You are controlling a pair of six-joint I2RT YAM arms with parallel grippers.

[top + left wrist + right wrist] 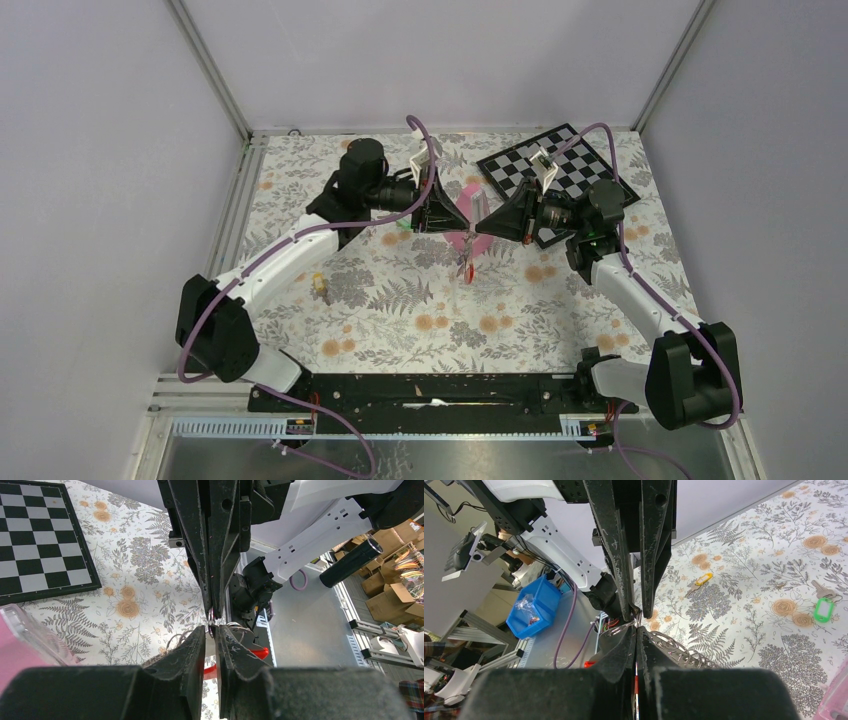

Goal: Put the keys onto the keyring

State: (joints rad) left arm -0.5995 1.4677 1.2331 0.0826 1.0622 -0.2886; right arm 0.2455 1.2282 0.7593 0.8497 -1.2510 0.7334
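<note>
Keys lie loose on the table, the yellow-tagged key (320, 286) toward its left edge. Beyond it the keyring (466, 265) hangs over mid-table where the left gripper (214, 632) and right gripper (636, 630) meet. The right jaws are pressed together and the left are a sliver apart. I cannot tell which carries the ring, so steady it before fetching a key.

Fig.: L arm (272, 262) and R arm (632, 288) reach fwd, forearms angled inward, wrists approx. level. L gripper (461, 218) and R gripper (485, 222) face each other, tips nearly touching. L jaws narrowly apart; R jaws fully closed.
</note>
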